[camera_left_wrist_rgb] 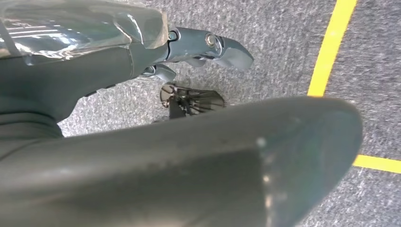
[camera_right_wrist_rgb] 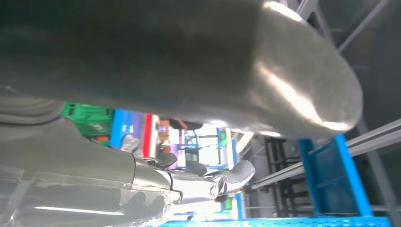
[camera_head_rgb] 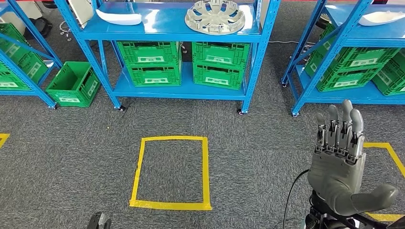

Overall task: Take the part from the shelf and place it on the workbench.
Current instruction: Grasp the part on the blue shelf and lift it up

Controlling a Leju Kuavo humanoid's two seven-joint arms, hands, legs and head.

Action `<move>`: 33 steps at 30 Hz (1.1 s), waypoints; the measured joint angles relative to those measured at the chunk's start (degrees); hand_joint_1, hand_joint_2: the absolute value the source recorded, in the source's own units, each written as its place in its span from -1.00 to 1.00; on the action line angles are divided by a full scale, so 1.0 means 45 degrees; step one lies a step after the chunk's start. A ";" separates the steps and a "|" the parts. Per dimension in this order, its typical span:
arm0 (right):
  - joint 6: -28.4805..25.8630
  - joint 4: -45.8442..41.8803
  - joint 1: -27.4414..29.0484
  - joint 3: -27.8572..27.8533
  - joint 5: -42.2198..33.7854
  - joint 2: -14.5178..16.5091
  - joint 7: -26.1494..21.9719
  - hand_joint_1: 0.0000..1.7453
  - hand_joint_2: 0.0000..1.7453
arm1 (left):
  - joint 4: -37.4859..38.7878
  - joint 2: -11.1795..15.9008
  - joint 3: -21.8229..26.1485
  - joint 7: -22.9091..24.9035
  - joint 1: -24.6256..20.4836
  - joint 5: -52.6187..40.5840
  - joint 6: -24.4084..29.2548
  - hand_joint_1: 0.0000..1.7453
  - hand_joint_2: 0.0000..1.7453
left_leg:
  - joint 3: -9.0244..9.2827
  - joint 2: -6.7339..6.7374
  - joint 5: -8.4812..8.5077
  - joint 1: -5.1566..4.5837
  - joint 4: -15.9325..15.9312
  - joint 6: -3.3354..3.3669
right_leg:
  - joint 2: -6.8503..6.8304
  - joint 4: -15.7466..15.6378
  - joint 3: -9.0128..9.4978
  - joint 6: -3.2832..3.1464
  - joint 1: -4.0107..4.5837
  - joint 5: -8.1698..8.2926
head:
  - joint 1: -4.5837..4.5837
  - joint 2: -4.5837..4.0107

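Your right hand (camera_head_rgb: 340, 162) was raised at the lower right of the head view, palm flat, fingers (camera_head_rgb: 341, 125) straight and side by side, thumb stuck out toward the right edge; it held nothing. It hung over grey carpet (camera_head_rgb: 248, 157), with a strip of yellow tape (camera_head_rgb: 389, 151) just behind it and the foot of the right-hand blue rack (camera_head_rgb: 305, 90) a little beyond the fingertips. In the right wrist view the thumb (camera_right_wrist_rgb: 198, 61) crossed most of the picture and the fingers reached out loosely, apart from anything.

Your left hand (camera_left_wrist_rgb: 156, 118) hung low over the carpet; the left wrist view showed its thumb in the foreground and one finger (camera_left_wrist_rgb: 213, 47) extended, but you could not tell how the rest lay. A yellow tape line (camera_left_wrist_rgb: 328, 52) ran on the floor beside it.

Ahead of you, a square of yellow tape (camera_head_rgb: 172, 172) marked open carpet, well clear of both hands. Beyond it stood the middle blue shelf (camera_head_rgb: 167, 24). The part, a silver wheel cover (camera_head_rgb: 215, 17), lay flat on its upper level near the right upright, with a white panel (camera_head_rgb: 119, 18) well to its left. Green crates (camera_head_rgb: 186, 64) were stacked in two columns on the lower level, and another green crate (camera_head_rgb: 74, 83) sat on the floor by the shelf's left leg.
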 joint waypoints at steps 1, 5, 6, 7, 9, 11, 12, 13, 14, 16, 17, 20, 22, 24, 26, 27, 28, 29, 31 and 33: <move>-0.0021 -0.0078 0.0181 -0.0052 0.0056 -0.0021 -0.0019 -1.00 -1.00 | 0.0000 -0.0005 -0.0029 -0.0013 0.0016 -0.0024 -0.0007 -1.00 -1.00 | 0.0068 -0.0013 -0.0090 -0.0003 0.0001 -0.0027 | 0.0000 0.0724 -0.0574 -0.0087 -0.0003 -0.0259 | -0.0001 0.0000; -0.0093 -0.0337 0.0605 -0.0199 0.0219 -0.0075 -0.0111 -1.00 -1.00 | 0.0000 -0.0011 -0.0145 -0.0018 0.0071 -0.0104 -0.0128 -1.00 -1.00 | 0.0602 -0.0035 -0.0562 0.0014 0.0005 -0.0203 | -0.0031 -0.0447 -0.0793 0.0338 -0.0038 0.0497 | 0.0002 0.0000; -0.0106 -0.0389 0.0676 -0.0218 0.0242 -0.0086 -0.0153 -1.00 -1.00 | 0.0001 -0.0007 -0.0180 -0.0018 0.0070 -0.0123 -0.0165 -1.00 -1.00 | 0.0773 -0.0030 -0.0725 0.0004 0.0035 -0.0274 | -0.0068 -0.1296 -0.0522 0.0445 -0.0035 0.1018 | 0.0005 0.0000; -0.0114 -0.0433 0.0739 -0.0229 0.0255 -0.0095 -0.0186 -1.00 -1.00 | 0.0001 -0.0001 -0.0205 -0.0018 0.0065 -0.0135 -0.0192 -1.00 -1.00 | 0.0877 -0.0025 -0.0871 -0.0012 0.0058 -0.0345 | -0.0089 -0.1922 -0.0282 0.0387 -0.0016 0.1384 | 0.0007 0.0000; -0.0114 -0.0499 0.0836 -0.0244 0.0239 -0.0102 -0.0229 -1.00 -1.00 | 0.0004 0.0015 -0.0233 -0.0022 0.0054 -0.0102 -0.0236 -1.00 -1.00 | 0.0997 -0.0004 -0.1057 -0.0048 0.0111 -0.0478 | -0.0089 -0.2310 -0.0092 0.0040 0.0044 0.1682 | 0.0001 0.0000; -0.0044 -0.0543 0.0854 -0.0235 0.0189 -0.0109 -0.0235 -1.00 -1.00 | 0.0005 0.0036 -0.0237 -0.0056 0.0049 0.0062 -0.0285 -1.00 -1.00 | 0.0954 -0.0001 -0.1080 -0.0032 0.0289 -0.0564 | -0.0028 -0.2341 0.0032 -0.0211 0.0003 0.1687 | -0.0005 0.0000; 0.0005 -0.0548 0.0826 -0.0226 0.0158 -0.0114 -0.0234 -1.00 -1.00 | 0.0005 0.0056 -0.0233 -0.0101 0.0049 0.0188 -0.0319 -1.00 -1.00 | 0.0799 -0.0007 -0.1090 -0.0010 0.0628 -0.0620 | -0.0014 -0.2368 0.0101 -0.0274 -0.0038 0.1650 | -0.0010 0.0000; 0.0056 -0.0546 0.0781 -0.0206 0.0125 -0.0120 -0.0227 -1.00 -1.00 | 0.0005 0.0078 -0.0223 -0.0163 0.0046 0.0323 -0.0353 -1.00 -1.00 | 0.0467 -0.0012 -0.1190 0.0026 0.1188 -0.0697 | -0.0003 -0.2393 0.0180 -0.0336 -0.0081 0.1606 | -0.0016 0.0000; 0.0091 -0.0543 0.0722 -0.0182 0.0090 -0.0124 -0.0199 -1.00 -1.00 | 0.0005 0.0096 -0.0205 -0.0234 0.0055 0.0455 -0.0385 -1.00 -1.00 | -0.0015 -0.0015 -0.1414 0.0076 0.1956 -0.0798 | -0.0001 -0.2412 0.0246 -0.0413 -0.0089 0.1549 | -0.0018 0.0000; 0.0138 -0.0517 0.0608 -0.0131 0.0034 -0.0142 -0.0112 -1.00 -1.00 | 0.0005 0.0112 -0.0142 -0.0353 0.0124 0.0663 -0.0427 -1.00 -1.00 | -0.1109 -0.0013 -0.2113 0.0186 0.3526 -0.0976 | 0.0016 -0.2415 0.0352 -0.0517 -0.0087 0.1420 | -0.0022 0.0000; 0.0147 -0.0494 0.0569 -0.0109 0.0015 -0.0154 -0.0061 -1.00 -1.00 | 0.0005 0.0112 -0.0113 -0.0386 0.0183 0.0719 -0.0438 -1.00 -1.00 | -0.1523 -0.0012 -0.2287 0.0231 0.3951 -0.1025 | 0.0035 -0.2414 0.0419 -0.0528 -0.0082 0.1351 | -0.0022 0.0000; 0.0132 -0.0431 0.0482 -0.0046 -0.0018 -0.0183 -0.0004 -1.00 -1.00 | 0.0006 0.0112 -0.0055 -0.0415 0.0312 0.0760 -0.0448 -1.00 -1.00 | -0.1471 -0.0011 -0.1059 0.0277 0.2653 -0.0963 | 0.0086 -0.2425 0.0719 -0.0482 -0.0051 0.1138 | -0.0022 0.0000; 0.0039 -0.0401 0.0348 0.0007 -0.0027 -0.0186 -0.0010 -1.00 -1.00 | 0.0012 0.0142 -0.0021 -0.0417 0.0319 0.0760 -0.0425 -1.00 -1.00 | -0.0939 -0.0014 -0.0127 0.0225 0.1064 -0.0793 | 0.0100 -0.2449 0.0881 -0.0425 -0.0025 0.1035 | -0.0012 0.0000; -0.0124 -0.0371 0.0220 0.0043 0.0011 -0.0177 -0.0011 -1.00 -1.00 | 0.0018 0.0182 -0.0006 -0.0418 0.0307 0.0758 -0.0393 -1.00 -1.00 | -0.0763 -0.0031 -0.0005 0.0143 0.0537 -0.0635 | 0.0110 -0.2480 0.0917 -0.0319 -0.0007 0.0961 | -0.0012 0.0000; -0.0299 -0.0378 0.0144 0.0049 0.0097 -0.0151 -0.0002 -1.00 -1.00 | 0.0018 0.0210 0.0002 -0.0420 0.0301 0.0758 -0.0361 -1.00 -1.00 | -0.0658 -0.0057 0.0051 0.0135 0.0403 -0.0500 | 0.0101 -0.2500 0.0927 -0.0184 0.0020 0.0897 | -0.0021 0.0000; -0.0383 -0.0396 0.0120 0.0046 0.0159 -0.0137 0.0005 -1.00 -1.00 | 0.0017 0.0211 0.0007 -0.0421 0.0293 0.0758 -0.0341 -1.00 -1.00 | -0.0542 -0.0062 0.0126 0.0152 0.0270 -0.0442 | 0.0086 -0.2391 0.0889 -0.0149 0.0033 0.0842 | -0.0008 0.0000; -0.0447 -0.0419 0.0094 0.0040 0.0217 -0.0125 0.0016 -1.00 -1.00 | 0.0016 0.0205 0.0011 -0.0421 0.0276 0.0758 -0.0325 -1.00 -1.00 | -0.0412 -0.0059 0.0169 0.0176 0.0141 -0.0383 | 0.0074 -0.2059 0.0723 -0.0154 0.0050 0.0703 | -0.0004 0.0000; -0.0491 -0.0437 0.0089 0.0029 0.0272 -0.0115 0.0030 -1.00 -1.00 | 0.0015 0.0195 0.0012 -0.0419 0.0255 0.0755 -0.0308 -1.00 -1.00 | -0.0294 -0.0050 0.0183 0.0194 0.0041 -0.0341 | 0.0061 -0.1416 0.0379 -0.0195 0.0054 0.0457 | 0.0006 0.0000; -0.0536 -0.0450 0.0095 -0.0010 0.0356 -0.0085 0.0065 -1.00 -1.00 | 0.0015 0.0175 0.0012 -0.0391 0.0224 0.0748 -0.0276 -1.00 -1.00 | -0.0196 -0.0033 0.0100 0.0140 0.0031 -0.0263 | 0.0057 0.0312 -0.0619 -0.0261 0.0060 -0.0125 | 0.0012 0.0000; -0.0540 -0.0450 0.0104 -0.0084 0.0421 -0.0049 0.0092 -1.00 -1.00 | 0.0015 0.0151 0.0015 -0.0347 0.0225 0.0741 -0.0257 -1.00 -1.00 | -0.0063 -0.0043 -0.0033 0.0106 0.0046 -0.0264 | 0.0054 0.1240 -0.1301 -0.0134 0.0055 -0.0217 | 0.0010 0.0000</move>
